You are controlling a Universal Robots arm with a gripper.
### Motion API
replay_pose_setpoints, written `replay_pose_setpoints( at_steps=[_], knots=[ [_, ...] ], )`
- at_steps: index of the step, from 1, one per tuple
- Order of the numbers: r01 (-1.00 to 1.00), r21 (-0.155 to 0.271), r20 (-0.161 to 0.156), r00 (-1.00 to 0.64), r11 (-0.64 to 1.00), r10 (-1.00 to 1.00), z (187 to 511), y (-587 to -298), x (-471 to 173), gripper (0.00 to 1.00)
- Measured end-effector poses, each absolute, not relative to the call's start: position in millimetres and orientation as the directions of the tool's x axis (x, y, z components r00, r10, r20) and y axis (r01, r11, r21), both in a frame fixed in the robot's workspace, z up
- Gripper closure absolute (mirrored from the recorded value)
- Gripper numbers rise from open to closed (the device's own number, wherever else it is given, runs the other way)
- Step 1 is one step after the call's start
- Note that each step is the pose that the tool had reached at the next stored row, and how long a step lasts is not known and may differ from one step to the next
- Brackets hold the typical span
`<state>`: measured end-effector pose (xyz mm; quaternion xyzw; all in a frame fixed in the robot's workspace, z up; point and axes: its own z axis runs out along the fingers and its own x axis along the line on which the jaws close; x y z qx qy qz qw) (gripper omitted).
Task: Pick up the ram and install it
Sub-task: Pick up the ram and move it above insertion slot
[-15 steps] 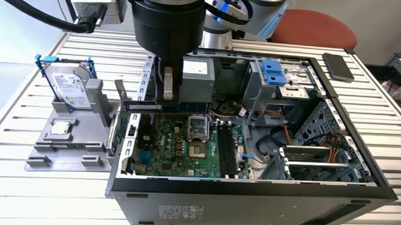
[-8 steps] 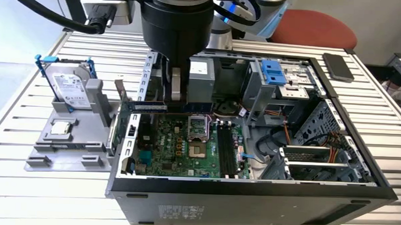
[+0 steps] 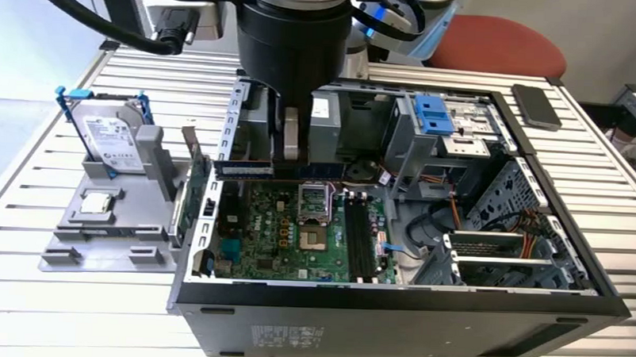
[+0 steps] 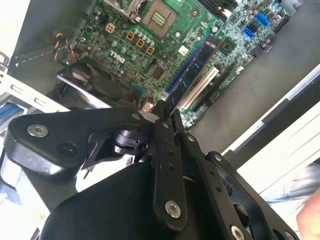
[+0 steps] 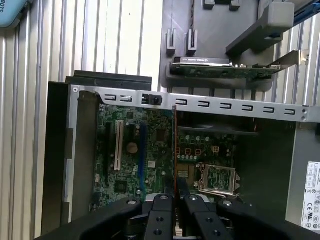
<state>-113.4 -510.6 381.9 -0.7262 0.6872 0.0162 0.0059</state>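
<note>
One open computer case (image 3: 399, 300) holds one green motherboard (image 3: 279, 237), and over this board the one gripper (image 3: 290, 155) is closed tight on the one ram (image 3: 244, 169) (dark blue, lying level), carried in the air.

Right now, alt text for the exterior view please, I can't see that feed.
The arm reaches down into an open computer case, its pincer shut on the ram, a slim dark stick held level above the green motherboard. On the exterior view's left, a grey stand holds a silver hard drive and a green card.
</note>
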Motion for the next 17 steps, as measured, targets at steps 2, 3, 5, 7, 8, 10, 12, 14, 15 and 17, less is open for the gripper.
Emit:
replay_pose_setpoints(
  at_steps=[2,3,5,7,8,10,12,14,15,17],
  knots=[
    [-0.998,0.014,-0.032,0.055,-0.056,-0.998,382,-511,-112,1.00],
    [-0.998,0.014,-0.032,0.055,-0.055,-0.998,382,-511,-111,1.00],
    [-0.998,0.014,-0.032,0.055,-0.056,-0.998,382,-511,-109,1.00],
    [-0.998,0.014,-0.032,0.055,-0.056,-0.998,382,-511,-107,1.00],
    [-0.998,0.014,-0.032,0.055,-0.056,-0.998,382,-511,-106,1.00],
    [-0.998,0.014,-0.032,0.055,-0.056,-0.998,382,-511,-104,1.00],
    [-0.998,0.014,-0.032,0.055,-0.056,-0.998,382,-511,-103,1.00],
    [-0.998,0.014,-0.032,0.056,-0.056,-0.998,382,-511,-100,1.00],
    [-0.998,0.014,-0.032,0.056,-0.056,-0.998,382,-511,-99,1.00],
    [-0.998,0.014,-0.032,0.056,-0.056,-0.998,382,-511,-97,1.00]
  ],
)
